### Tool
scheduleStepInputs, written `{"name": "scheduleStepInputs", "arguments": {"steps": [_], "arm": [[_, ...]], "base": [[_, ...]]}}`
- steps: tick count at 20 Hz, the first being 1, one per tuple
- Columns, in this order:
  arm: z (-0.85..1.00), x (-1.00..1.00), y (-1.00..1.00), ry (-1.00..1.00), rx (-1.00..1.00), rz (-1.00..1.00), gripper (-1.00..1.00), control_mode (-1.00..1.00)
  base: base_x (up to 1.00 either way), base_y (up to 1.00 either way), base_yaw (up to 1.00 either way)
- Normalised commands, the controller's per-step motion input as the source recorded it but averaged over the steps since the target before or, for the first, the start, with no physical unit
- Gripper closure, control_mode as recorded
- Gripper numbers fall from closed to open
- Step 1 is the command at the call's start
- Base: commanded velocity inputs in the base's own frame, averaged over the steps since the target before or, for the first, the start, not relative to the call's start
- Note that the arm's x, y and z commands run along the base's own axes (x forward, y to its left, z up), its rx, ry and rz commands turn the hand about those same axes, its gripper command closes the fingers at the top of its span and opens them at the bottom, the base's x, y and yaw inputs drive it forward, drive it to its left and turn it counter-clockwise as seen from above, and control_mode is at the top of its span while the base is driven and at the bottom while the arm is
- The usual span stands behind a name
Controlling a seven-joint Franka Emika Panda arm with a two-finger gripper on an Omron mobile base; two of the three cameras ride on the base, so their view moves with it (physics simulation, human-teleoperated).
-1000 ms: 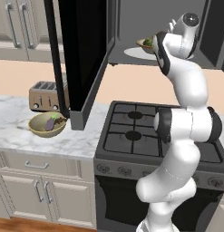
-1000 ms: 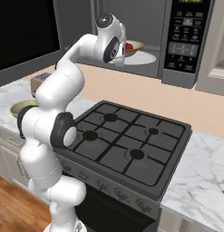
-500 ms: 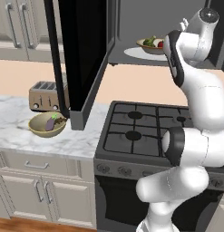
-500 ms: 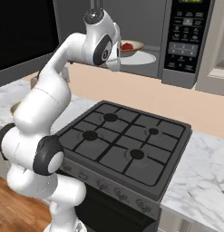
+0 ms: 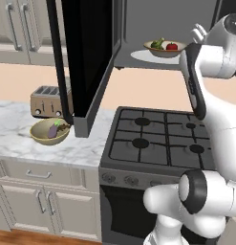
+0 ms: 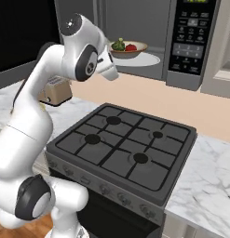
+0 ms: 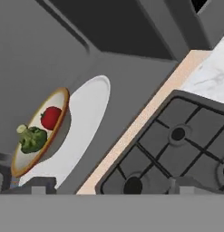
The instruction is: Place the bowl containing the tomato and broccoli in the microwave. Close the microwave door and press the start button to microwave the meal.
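The bowl (image 5: 164,48) sat on the white plate (image 6: 145,59) inside the microwave (image 6: 149,32), holding one tomato (image 7: 51,117) and one piece of broccoli (image 7: 32,138). The gripper (image 7: 106,185) hung in front of the cavity, fingers apart and holding nothing. The microwave door (image 5: 86,57) stood wide open, jutting over the counter (image 5: 52,148) above a second bowl (image 5: 49,132) beside one toaster (image 5: 47,100). The four-burner stove (image 6: 123,151) lay bare below.

Two base views flanking the arm, hand view rolled, all sharing the bowl (image 5: 164,48) (image 6: 127,48) (image 7: 38,131).
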Motion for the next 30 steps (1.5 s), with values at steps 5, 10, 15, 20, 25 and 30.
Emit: {"name": "scheduleStepInputs", "arguments": {"steps": [5,10,15,20,25,30], "arm": [[0.36,-0.67,0.11,0.04,-0.42,0.23,-1.0,-1.0],[0.26,-0.57,0.17,0.04,-0.44,0.21,-1.0,-1.0],[0.21,-0.55,0.45,0.07,-0.48,0.24,-1.0,-1.0],[0.18,-0.57,0.57,0.11,-0.49,0.26,-1.0,-1.0],[0.09,-0.55,0.62,0.15,-0.46,0.24,-1.0,-1.0],[0.18,-0.56,0.61,0.18,-0.39,0.22,-1.0,-1.0]], "base": [[0.0,0.0,0.0],[0.0,0.0,0.0],[0.0,0.0,0.0],[0.0,0.0,0.0],[0.0,0.0,0.0],[0.0,0.0,0.0]]}}
